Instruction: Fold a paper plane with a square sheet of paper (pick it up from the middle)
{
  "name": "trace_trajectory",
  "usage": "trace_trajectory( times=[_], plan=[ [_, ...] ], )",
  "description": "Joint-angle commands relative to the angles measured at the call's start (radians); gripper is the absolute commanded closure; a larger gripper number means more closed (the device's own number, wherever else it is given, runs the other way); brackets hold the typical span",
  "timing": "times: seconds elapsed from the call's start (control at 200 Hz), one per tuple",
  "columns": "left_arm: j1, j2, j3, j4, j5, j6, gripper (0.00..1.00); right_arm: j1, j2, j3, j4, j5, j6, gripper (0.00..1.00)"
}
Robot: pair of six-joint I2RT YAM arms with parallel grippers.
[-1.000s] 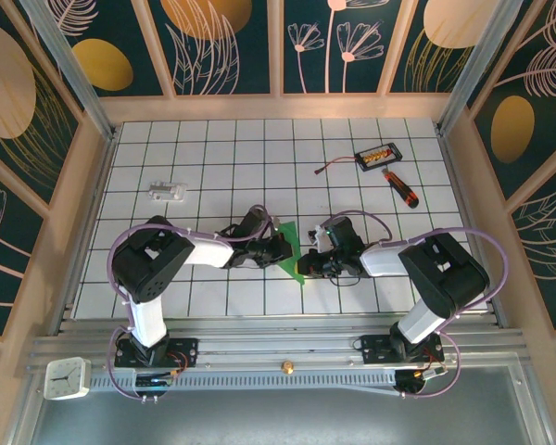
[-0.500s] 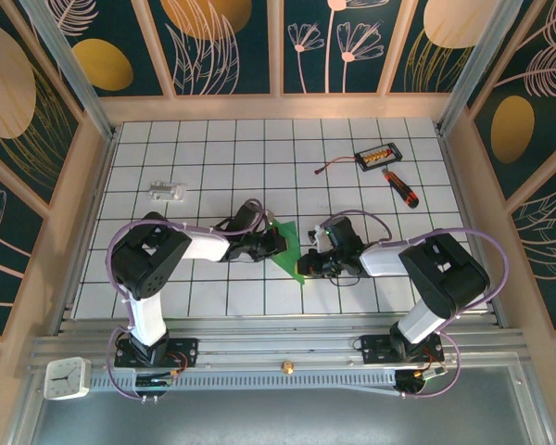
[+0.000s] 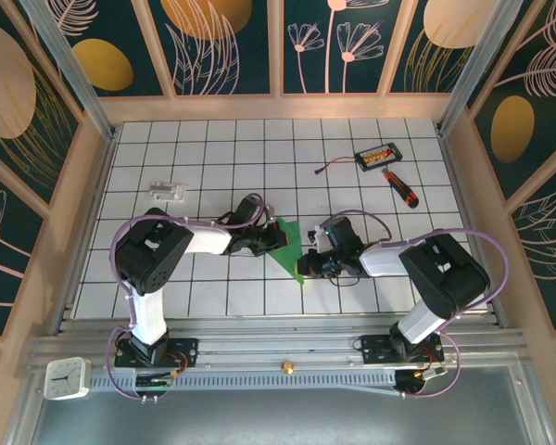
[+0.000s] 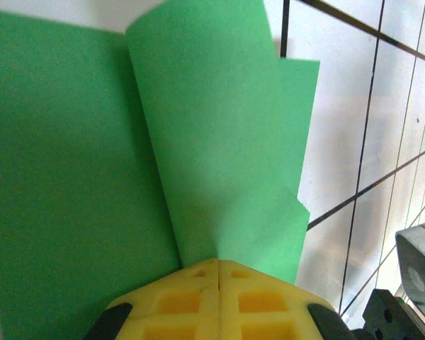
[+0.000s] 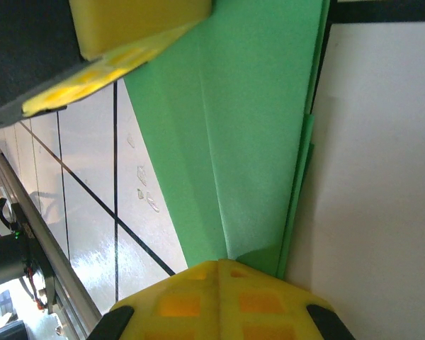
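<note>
At the near edge of the desk (image 3: 241, 297) my two arms reach inward. Between them, on the middle tiles, lies the square sheet of paper (image 3: 289, 252), bright green and creased down to a smaller pointed shape. In the left wrist view the left jaws are shut and press on a raised flap (image 4: 219, 142) of it, which curls up from the flat layer underneath. In the right wrist view the right jaws are clenched on the other margin, where several layers stack along a crease. The left arm's yellow pads (image 5: 127, 42) show close by in that view.

I judge the step in hand to be running the closed left tip along the fold to crease it. To do it well I would treat the right side as an anchor and slide the tip along in a steady stroke. I would keep the flap's edge in line with the crease beneath while pressing, since thin paper buckles if pulled taut or twisted. With both arms this near each other I would move one at a time. I would lift the tip only once the flap lies flat.

Farther out rest a small white part (image 3: 167, 192), a black-and-orange screwdriver (image 3: 400, 188) and a small black box with orange parts (image 3: 378, 155). I can read no brand, label or writing on any of them
</note>
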Motion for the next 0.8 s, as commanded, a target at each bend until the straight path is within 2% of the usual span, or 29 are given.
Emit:
trace_trajectory(
  times=[0.0,0.796],
  plan=[
    [0.049,0.034,0.023,-0.041,-0.123,0.035,1.0,0.006,0.049,-0.063,-0.248,0.125,-0.021,1.0],
    [0.159,0.122,0.166,-0.111,-0.183,0.126,1.0,0.008,0.04,-0.068,-0.25,0.126,-0.022,1.0]
  ],
)
